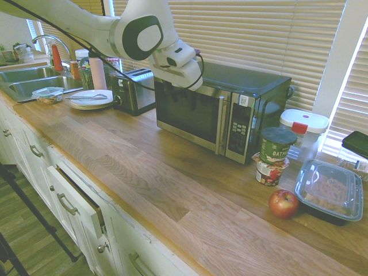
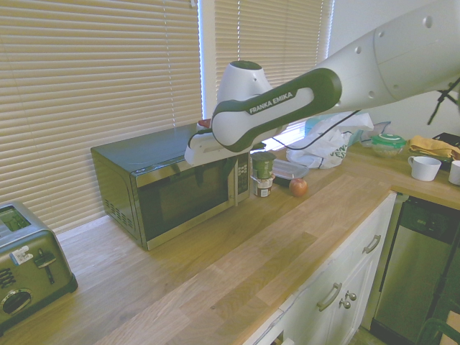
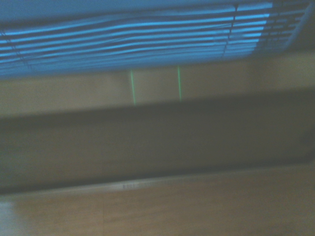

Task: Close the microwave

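1. the microwave point(image 1: 230, 86) sits on the wooden counter point(image 1: 144, 167), backed up near the window blinds point(image 1: 253, 34), with its front facing the open part of the counter.
2. its door point(image 1: 187, 112) looks shut, lying flush beside the button panel point(image 1: 238, 129), and the upright handle point(image 1: 220, 125) is next to that panel.
3. the arm reaches in above the counter, and the gripper point(image 1: 180, 96) is at the upper part of the microwave's front, to the toaster side of the handle. i cannot tell whether it is clenched or released, nor whether it touches the door.
4. the toaster point(image 1: 134, 92) stands near the end of the microwave away from the button panel, with the plates point(image 1: 91, 99) just beyond it.
5. near the button-panel end, a green-labelled cup point(image 1: 276, 145) is stacked on another cup point(image 1: 269, 171). a red-tabbed tub point(image 1: 305, 133) is behind them.
6. an apple point(image 1: 283, 204) sits in front of the cups, beside a clear-lidded food container point(image 1: 329, 190).
7. the wrist view is blurred, with blue-lit slats across one part.
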Controlling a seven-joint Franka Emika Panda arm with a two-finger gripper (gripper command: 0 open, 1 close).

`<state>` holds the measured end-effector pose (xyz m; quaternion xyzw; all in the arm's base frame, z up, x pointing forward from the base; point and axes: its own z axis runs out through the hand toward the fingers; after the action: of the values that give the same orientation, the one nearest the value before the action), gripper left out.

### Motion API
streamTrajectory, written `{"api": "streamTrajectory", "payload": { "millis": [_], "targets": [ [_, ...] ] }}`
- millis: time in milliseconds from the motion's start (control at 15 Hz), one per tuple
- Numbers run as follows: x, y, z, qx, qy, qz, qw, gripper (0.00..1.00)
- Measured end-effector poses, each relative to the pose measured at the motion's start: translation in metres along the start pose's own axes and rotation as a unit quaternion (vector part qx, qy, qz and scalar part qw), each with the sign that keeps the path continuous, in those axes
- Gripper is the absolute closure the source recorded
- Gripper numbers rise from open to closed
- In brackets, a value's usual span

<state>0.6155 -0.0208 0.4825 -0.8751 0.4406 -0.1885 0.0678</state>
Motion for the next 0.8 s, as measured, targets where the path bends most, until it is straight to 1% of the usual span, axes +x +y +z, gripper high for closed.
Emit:
{"api": "streamTrajectory", "payload": {
  "millis": [133,333,600,800],
  "targets": [
    [-0.020,0.029,-0.007,-0.018,-0.015,-0.001,1.000,0.00],
    [-0.055,0.085,-0.005,-0.054,-0.053,-0.009,0.997,0.00],
    [-0.100,0.149,-0.015,-0.067,-0.077,-0.016,0.995,0.00],
    [-0.116,0.175,-0.018,-0.075,-0.087,-0.022,0.993,0.00]
  ]
}}
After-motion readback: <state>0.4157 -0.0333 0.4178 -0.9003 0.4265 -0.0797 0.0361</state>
